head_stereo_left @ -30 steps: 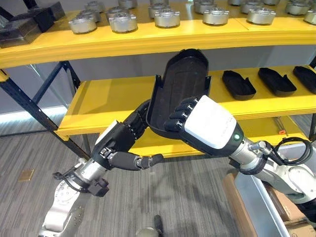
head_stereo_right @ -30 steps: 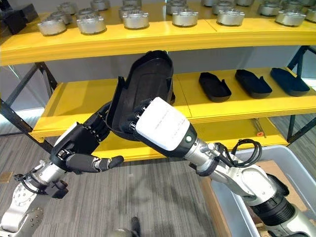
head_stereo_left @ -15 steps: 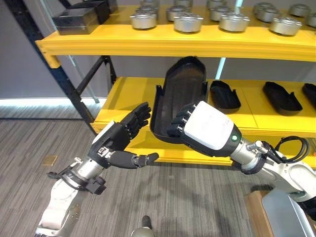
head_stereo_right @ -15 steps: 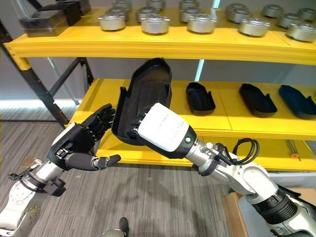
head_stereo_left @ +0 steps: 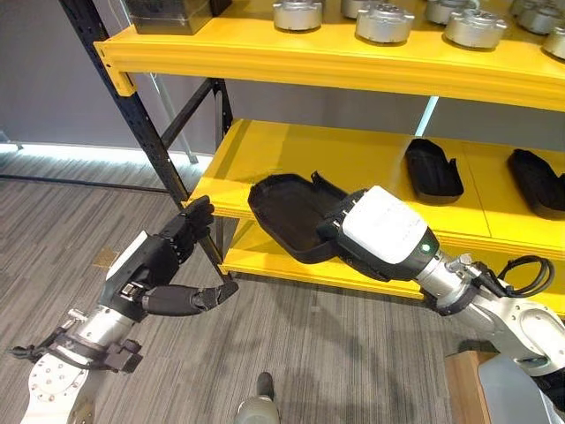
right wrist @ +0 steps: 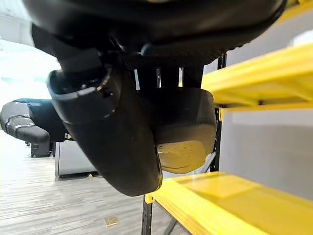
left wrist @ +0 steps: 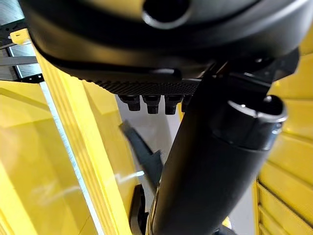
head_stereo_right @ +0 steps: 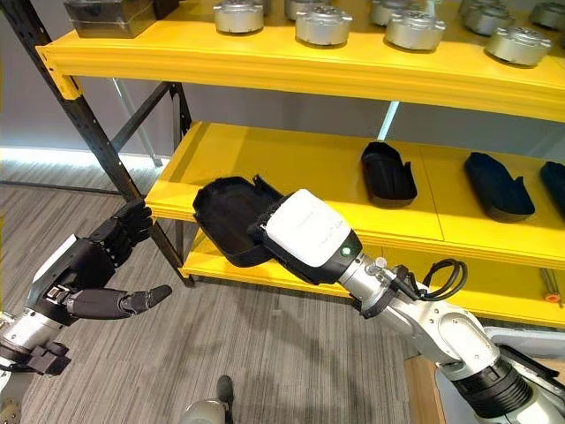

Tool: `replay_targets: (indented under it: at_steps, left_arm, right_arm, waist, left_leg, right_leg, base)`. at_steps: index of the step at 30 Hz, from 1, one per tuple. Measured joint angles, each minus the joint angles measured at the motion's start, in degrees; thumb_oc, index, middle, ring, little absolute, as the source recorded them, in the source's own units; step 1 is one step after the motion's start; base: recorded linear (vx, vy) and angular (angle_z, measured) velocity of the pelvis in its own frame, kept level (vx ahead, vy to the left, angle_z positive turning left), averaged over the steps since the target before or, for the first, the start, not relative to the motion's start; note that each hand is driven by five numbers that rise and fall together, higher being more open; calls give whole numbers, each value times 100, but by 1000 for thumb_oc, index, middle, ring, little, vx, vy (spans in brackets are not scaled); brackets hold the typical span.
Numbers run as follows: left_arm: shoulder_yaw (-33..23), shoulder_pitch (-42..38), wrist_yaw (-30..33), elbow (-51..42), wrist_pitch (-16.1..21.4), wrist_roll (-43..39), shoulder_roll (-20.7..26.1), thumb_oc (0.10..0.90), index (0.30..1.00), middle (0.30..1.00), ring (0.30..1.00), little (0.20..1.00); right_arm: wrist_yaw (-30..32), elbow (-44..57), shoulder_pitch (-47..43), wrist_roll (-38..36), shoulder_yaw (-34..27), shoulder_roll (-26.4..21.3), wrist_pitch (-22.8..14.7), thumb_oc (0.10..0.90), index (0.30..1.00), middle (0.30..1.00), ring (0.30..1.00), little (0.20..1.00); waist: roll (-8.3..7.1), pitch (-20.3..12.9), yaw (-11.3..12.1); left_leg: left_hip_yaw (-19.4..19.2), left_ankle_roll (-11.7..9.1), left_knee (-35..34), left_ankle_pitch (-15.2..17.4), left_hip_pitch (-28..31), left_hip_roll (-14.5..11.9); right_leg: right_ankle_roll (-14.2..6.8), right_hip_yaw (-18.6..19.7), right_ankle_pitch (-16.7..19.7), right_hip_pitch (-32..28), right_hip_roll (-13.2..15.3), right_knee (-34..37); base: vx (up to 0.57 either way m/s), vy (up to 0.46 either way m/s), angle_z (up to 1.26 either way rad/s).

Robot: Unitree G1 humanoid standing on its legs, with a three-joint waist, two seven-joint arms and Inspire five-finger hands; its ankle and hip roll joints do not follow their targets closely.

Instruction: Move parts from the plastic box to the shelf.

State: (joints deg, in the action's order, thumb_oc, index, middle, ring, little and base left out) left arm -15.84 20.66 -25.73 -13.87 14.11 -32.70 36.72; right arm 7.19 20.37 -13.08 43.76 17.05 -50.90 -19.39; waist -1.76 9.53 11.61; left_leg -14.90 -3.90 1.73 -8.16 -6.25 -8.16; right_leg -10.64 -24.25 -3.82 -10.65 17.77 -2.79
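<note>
At the shelf [head_stereo_left: 353,159] edge, right hand [head_stereo_left: 375,231] grips black part [head_stereo_left: 287,212] level

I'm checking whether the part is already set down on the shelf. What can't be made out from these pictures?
- Contact: the right hand hides the near end of the black part in both eye views, so whether it rests on the middle shelf is unclear.
- Right fingers: over the part's rim, grip mostly hidden.
- Top shelf's metal parts: cut off by the upper edge.
- Left hand: open, idle.
</note>
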Motion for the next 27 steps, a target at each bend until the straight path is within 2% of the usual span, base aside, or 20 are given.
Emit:
replay_targets:
  at_steps: [7,11,14,18,20,21,22,24,25,26,27]
  left_arm:
    - [2,136,-4,5,27,-7,14,900,1000,1000,1000,1000]
    - [57,83,-3,11,129,-11,19,900,1000,1000,1000,1000]
    - [287,-71,-7,30,278,-11,28,900,1000,1000,1000,1000]
    - [542,-265,10,120,415,-3,38,900,1000,1000,1000,1000]
    - [667,-387,32,220,440,17,30,900,1000,1000,1000,1000]
    - [703,-440,47,231,450,98,29,900,1000,1000,1000,1000]
    - [707,-469,49,234,471,214,33,900,1000,1000,1000,1000]
    - [707,-463,61,243,471,218,30,900,1000,1000,1000,1000]
    - [703,-466,106,257,473,255,29,900,1000,1000,1000,1000]
    - [706,-483,131,261,471,263,30,900,1000,1000,1000,1000]
    - [702,-520,288,287,466,295,16,900,1000,1000,1000,1000]
  right_arm:
    - [1,-392,-27,2,-1,-6,270,400,300,300,300,300]
    - [51,-792,-46,7,0,2,417,400,300,300,300,300]
    - [222,-1127,-47,31,-1,37,479,400,300,300,300,300]
    - [661,-1669,-54,247,-12,357,501,400,300,300,300,300]
    - [730,-1745,-42,354,-10,530,573,400,300,300,300,300]
    - [774,-1769,-43,370,-5,647,619,400,300,300,300,300]
    - [793,-1778,-50,461,-2,764,644,400,300,300,300,300]
    - [802,-1792,-101,460,18,905,718,400,300,300,300,300]
    - [828,-1795,-165,457,19,1045,744,400,300,300,300,300]
    - [840,-1794,-179,455,19,1070,742,400,300,300,300,300]
    - [848,-1806,-381,452,38,1157,728,400,300,300,300,300]
  waist:
    - [-50,13,10]
    - [-116,52,72]
    - [-111,73,127]
    - [-51,167,112]
    - [31,212,86]
    - [71,256,87]
    - [70,257,98]
    - [81,263,127]
    - [112,278,199]
    - [113,280,173]
    - [164,325,168]
  left_leg:
    - [-36,-16,23,19,-43,-8]
    - [-32,-12,260,168,-152,-14]
    - [50,-11,634,386,-368,-3]
    - [29,194,1348,888,-577,90]
    - [-59,298,1525,1106,-533,159]
    - [-115,359,1521,1122,-422,200]
    - [-307,496,1534,1220,-281,300]
    - [-489,601,1408,1307,-74,348]
    - [-682,682,1254,1321,125,371]
    - [-730,733,1247,1363,173,402]
    - [-856,868,1162,1461,325,445]
  right_leg:
    - [-4,-9,58,20,-6,82]
    - [-1,7,59,32,14,75]
    - [52,4,29,44,46,52]
    - [167,11,18,189,254,-398]
    - [345,-1,140,256,433,-707]
    - [498,-4,318,272,518,-788]
    - [674,-36,677,290,654,-784]
    - [686,-217,1120,346,801,-824]
    - [680,-549,1381,471,1042,-1061]
    - [673,-665,1429,542,1054,-1145]
    - [568,-896,1572,683,1166,-1475]
  base:
    - [9,69,-2]
    - [-11,147,-1]
    - [10,198,10]
    - [33,291,-3]
    - [46,287,-16]
    - [63,380,-36]
    - [78,401,-43]
    - [66,295,-53]
    - [57,243,-57]
    - [114,291,-69]
    - [112,145,-32]
